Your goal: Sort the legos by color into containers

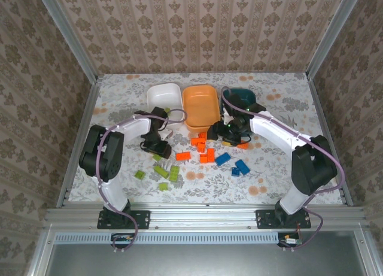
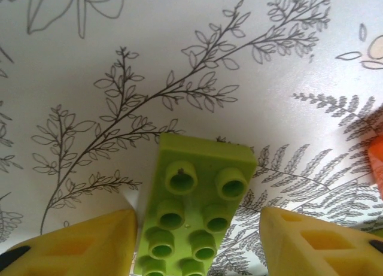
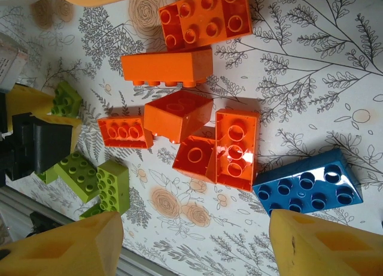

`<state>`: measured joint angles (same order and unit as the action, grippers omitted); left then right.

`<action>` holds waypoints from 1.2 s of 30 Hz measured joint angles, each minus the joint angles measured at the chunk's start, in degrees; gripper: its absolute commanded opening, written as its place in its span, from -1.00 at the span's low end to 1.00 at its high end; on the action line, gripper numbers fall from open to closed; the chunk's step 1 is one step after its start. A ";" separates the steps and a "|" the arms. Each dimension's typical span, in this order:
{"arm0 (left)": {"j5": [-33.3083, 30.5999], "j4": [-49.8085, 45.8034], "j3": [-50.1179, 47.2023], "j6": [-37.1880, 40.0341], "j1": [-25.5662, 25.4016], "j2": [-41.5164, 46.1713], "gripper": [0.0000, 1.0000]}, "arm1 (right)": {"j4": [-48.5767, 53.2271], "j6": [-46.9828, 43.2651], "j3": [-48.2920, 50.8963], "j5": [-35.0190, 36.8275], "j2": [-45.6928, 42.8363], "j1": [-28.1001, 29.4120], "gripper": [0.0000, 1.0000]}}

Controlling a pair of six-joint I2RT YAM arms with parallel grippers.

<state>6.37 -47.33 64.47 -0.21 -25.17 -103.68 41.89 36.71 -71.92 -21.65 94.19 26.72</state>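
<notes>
Between the spread left fingers (image 2: 90, 246) lies a lime brick (image 2: 194, 210), open table (image 2: 179, 48) beyond; right fingers (image 3: 323, 246) spread above orange bricks (image 3: 203, 138).

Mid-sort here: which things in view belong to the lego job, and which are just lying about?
Job:
green bricks, orange bricks, blue bricks
white tub, orange tub, teal tub

Just there:
flowered table cover
patterned walls
metal rail at the near edge

Three tubs (image 1: 200, 103), nearly twenty bricks (image 1: 222, 158).
</notes>
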 measured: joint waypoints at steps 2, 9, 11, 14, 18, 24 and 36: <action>-0.74 0.02 0.00 -0.15 -0.26 -0.17 -0.06 | -0.13 0.07 0.46 0.02 -0.52 0.00 0.34; -4.31 0.13 0.00 -1.79 -1.44 -0.22 -0.32 | -0.70 0.87 1.51 0.22 -0.87 0.00 0.34; -4.33 0.11 0.02 -2.38 -1.46 -0.17 -0.36 | -0.98 0.90 1.55 0.22 -0.87 0.00 0.34; -4.35 0.09 0.00 -3.48 -1.49 0.07 -0.43 | -1.11 0.96 1.55 0.20 -0.92 0.00 0.34; -3.54 0.24 -0.66 -5.81 -1.42 1.07 -0.48 | -1.38 1.03 1.55 0.22 -0.94 0.00 0.35; 2.23 1.03 -5.57 -13.27 2.60 8.33 -0.50 | -1.40 1.01 1.55 0.22 -0.94 0.00 0.35; 13.70 8.02 -9.60 -37.75 13.09 25.53 -0.50 | -1.40 1.07 1.55 0.20 -0.59 0.00 0.35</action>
<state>20.08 -39.31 54.87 -37.95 -12.08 -78.15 40.49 37.78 -70.37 -21.45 93.60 26.72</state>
